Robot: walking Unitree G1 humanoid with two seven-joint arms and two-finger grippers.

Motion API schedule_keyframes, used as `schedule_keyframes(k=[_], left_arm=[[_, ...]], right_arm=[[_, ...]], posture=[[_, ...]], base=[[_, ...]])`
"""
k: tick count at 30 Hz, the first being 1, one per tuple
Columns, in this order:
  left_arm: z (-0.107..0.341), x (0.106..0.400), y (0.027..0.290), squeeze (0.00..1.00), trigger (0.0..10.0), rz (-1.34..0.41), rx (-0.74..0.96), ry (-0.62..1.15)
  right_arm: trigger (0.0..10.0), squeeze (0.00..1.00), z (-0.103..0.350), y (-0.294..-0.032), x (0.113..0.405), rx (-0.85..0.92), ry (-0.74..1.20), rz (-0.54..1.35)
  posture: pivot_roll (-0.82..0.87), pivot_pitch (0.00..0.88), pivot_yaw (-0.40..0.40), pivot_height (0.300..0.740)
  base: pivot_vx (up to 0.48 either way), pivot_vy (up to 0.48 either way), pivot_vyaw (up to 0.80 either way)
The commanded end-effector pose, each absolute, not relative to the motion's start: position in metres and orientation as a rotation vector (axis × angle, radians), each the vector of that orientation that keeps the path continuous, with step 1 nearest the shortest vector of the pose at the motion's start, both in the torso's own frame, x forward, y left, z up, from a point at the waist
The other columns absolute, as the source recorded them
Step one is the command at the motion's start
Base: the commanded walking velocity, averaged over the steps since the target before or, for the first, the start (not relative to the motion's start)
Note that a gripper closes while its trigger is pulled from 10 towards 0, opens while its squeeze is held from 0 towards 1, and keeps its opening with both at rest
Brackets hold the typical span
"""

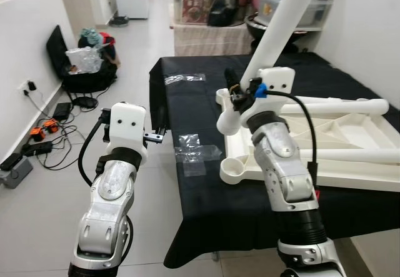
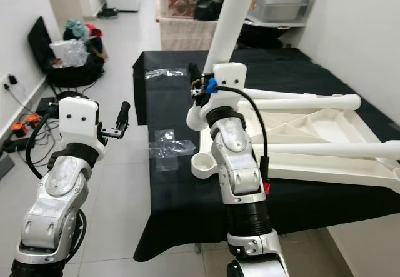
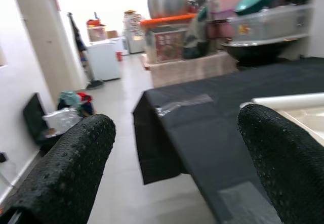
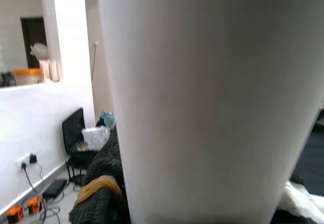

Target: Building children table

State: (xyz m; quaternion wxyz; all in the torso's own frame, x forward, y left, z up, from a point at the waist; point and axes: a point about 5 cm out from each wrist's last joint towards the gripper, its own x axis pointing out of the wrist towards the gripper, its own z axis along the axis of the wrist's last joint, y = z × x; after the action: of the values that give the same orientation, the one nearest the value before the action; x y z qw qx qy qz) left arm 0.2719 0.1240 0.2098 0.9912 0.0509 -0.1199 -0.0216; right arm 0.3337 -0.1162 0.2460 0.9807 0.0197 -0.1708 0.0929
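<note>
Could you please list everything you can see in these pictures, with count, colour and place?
Tabletop: one, white, lying underside up on the black cloth.
Table legs: three, white; one upright at the tabletop's near-left corner, held by the right gripper, two lying across the tabletop.
Leg socket: one, white, open, at the tabletop's near corner.
Tablecloth: one, black, covering the work table.
Tape patches: two, clear, on the cloth left of the tabletop.
Chair: one, black, by the left wall, with bags on it.
Cables and chargers: several, black and orange, on the floor by the wall.
Storage boxes: several, at the far end.
Left gripper: open, at the cloth's left edge.
Right gripper: shut on the upright leg.
</note>
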Motion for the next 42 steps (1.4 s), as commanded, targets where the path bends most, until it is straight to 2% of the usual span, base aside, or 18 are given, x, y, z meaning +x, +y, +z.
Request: schedule_keyframes(k=[1,9,11,13,14,17,19,21,23,24,25,31,35,38,39,42], left_arm=[[0.206,0.269,0.122,0.00,10.0,-0.050,0.107,-0.218],[0.186,0.255,0.117,0.00,10.0,-0.140,0.124,-0.149],[0.174,0.244,0.113,0.00,10.0,-0.268,0.135,-0.108],[0.174,0.244,0.113,0.00,10.0,-0.268,0.135,-0.108],[0.166,0.236,0.111,0.00,10.0,-0.358,0.138,-0.082],[0.159,0.228,0.108,0.00,10.0,-0.431,0.127,-0.058],[0.151,0.215,0.101,0.00,10.0,-0.510,0.119,-0.021],[0.151,0.215,0.101,0.00,10.0,-0.510,0.119,-0.021],[0.149,0.207,0.095,0.00,10.0,-0.546,0.097,-0.003],[0.149,0.207,0.095,0.00,10.0,-0.546,0.097,-0.003],[0.151,0.203,0.092,0.00,10.0,-0.566,0.090,-0.001],[0.154,0.201,0.090,0.00,10.0,-0.579,0.087,-0.006],[0.165,0.190,0.085,0.00,10.0,-0.624,0.075,-0.018],[0.165,0.190,0.085,0.00,10.0,-0.624,0.075,-0.018],[0.169,0.183,0.086,0.00,10.0,-0.635,0.069,-0.018],[0.171,0.179,0.088,0.00,10.0,-0.635,0.068,-0.017]], right_arm=[[10.0,0.00,0.250,-0.120,0.336,0.055,-0.340,0.195],[10.0,0.00,0.249,-0.126,0.352,0.060,-0.243,0.324],[10.0,0.00,0.253,-0.136,0.361,0.042,-0.231,0.364],[10.0,0.00,0.253,-0.136,0.361,0.042,-0.231,0.364],[10.0,0.00,0.257,-0.143,0.365,0.032,-0.239,0.395],[10.0,0.00,0.261,-0.147,0.367,0.039,-0.251,0.450],[10.0,0.00,0.267,-0.150,0.365,0.057,-0.269,0.599],[10.0,0.00,0.267,-0.150,0.365,0.057,-0.269,0.599],[10.0,0.00,0.264,-0.153,0.359,0.086,-0.223,0.789],[10.0,0.00,0.264,-0.153,0.359,0.086,-0.223,0.789],[10.0,0.00,0.261,-0.157,0.356,0.103,-0.183,0.890],[10.0,0.00,0.258,-0.157,0.356,0.081,-0.161,0.945],[10.0,0.00,0.259,-0.154,0.369,0.046,-0.113,1.092],[10.0,0.00,0.259,-0.154,0.369,0.046,-0.113,1.092],[10.0,0.00,0.272,-0.154,0.371,0.050,-0.151,1.186],[10.0,0.00,0.281,-0.156,0.371,0.045,-0.177,1.238]], posture=[[0.02,0.000,-0.041,0.740],[0.02,0.024,-0.046,0.740],[0.03,0.034,-0.052,0.740],[0.03,0.034,-0.052,0.740],[0.04,0.049,-0.056,0.740],[0.04,0.062,-0.059,0.740],[0.05,0.089,-0.057,0.740],[0.05,0.089,-0.057,0.740],[0.06,0.116,-0.049,0.740],[0.06,0.116,-0.049,0.740],[0.07,0.122,-0.045,0.740],[0.07,0.136,-0.041,0.740],[0.12,0.183,-0.047,0.740],[0.12,0.183,-0.047,0.740],[0.13,0.209,-0.044,0.740],[0.13,0.215,-0.043,0.740]], base=[[0.000,0.000,0.00],[0.000,0.000,0.00],[0.000,0.000,0.00],[0.000,0.000,0.00],[0.000,0.000,0.00],[0.000,0.000,0.00],[0.000,0.000,0.00],[0.000,0.000,0.00],[0.000,0.000,0.00],[0.000,0.000,0.00],[0.000,0.000,0.00],[0.000,0.000,0.00],[0.000,0.000,0.00],[0.000,0.000,0.00],[0.000,0.000,0.00],[0.000,0.000,0.00]])
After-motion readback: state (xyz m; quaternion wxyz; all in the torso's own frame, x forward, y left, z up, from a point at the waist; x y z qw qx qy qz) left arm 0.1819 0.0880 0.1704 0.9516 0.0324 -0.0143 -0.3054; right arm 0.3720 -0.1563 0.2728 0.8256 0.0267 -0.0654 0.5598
